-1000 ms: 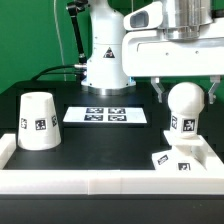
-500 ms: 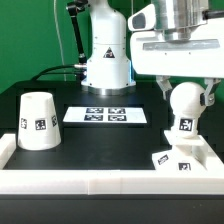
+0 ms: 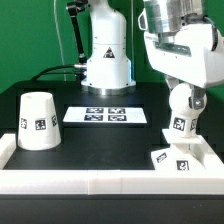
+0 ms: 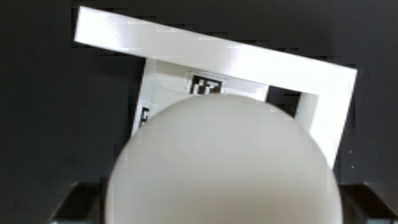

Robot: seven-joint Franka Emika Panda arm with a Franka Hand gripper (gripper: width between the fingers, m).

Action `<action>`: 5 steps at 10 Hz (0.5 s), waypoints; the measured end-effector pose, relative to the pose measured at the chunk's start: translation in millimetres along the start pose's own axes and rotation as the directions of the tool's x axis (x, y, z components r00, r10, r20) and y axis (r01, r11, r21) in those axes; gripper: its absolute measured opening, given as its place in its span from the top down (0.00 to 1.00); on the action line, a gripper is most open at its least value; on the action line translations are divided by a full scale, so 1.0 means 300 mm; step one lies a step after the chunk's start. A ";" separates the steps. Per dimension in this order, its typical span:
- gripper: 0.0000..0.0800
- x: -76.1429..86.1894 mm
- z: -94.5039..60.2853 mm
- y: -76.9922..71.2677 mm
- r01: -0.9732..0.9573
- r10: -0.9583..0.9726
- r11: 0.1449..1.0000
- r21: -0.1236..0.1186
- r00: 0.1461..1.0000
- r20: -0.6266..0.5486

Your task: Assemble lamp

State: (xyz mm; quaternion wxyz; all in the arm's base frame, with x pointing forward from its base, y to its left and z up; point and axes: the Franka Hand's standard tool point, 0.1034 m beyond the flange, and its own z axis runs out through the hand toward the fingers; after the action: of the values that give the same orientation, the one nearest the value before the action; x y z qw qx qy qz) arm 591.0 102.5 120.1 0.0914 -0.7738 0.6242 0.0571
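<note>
Robotics lab, black desk (image 3: 95, 145), marker board (image 3: 106, 115) fixed on it, white robot arm (image 3: 107, 55) standing behind the board, tag-bearing lamp shade (image 3: 38, 120) off the board's exterior-view left, green backdrop (image 3: 30, 40) behind.

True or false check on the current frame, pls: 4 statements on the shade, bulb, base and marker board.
1. The shade stands narrow end up at the exterior view's left. True.
2. The bulb lies loose on the marker board. False: the gripper holds it upright over the base, at the exterior view's right.
3. The shade sits over the bulb. False: it stands alone, well apart from it.
4. In the exterior view, the marker board lies between the shade and the base. True.
</note>
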 end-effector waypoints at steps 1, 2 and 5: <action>0.28 0.000 0.001 -0.004 -0.032 0.032 0.999 0.010 0.999 0.001; 0.27 -0.005 0.001 -0.005 -0.056 0.056 0.998 0.011 0.998 0.004; 0.14 -0.006 0.003 -0.004 0.097 -0.097 0.995 0.007 0.995 -0.005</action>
State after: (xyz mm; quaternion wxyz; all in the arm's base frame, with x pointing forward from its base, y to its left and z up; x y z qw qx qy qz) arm 591.8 104.6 119.5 0.0952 -0.8031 0.5862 0.0484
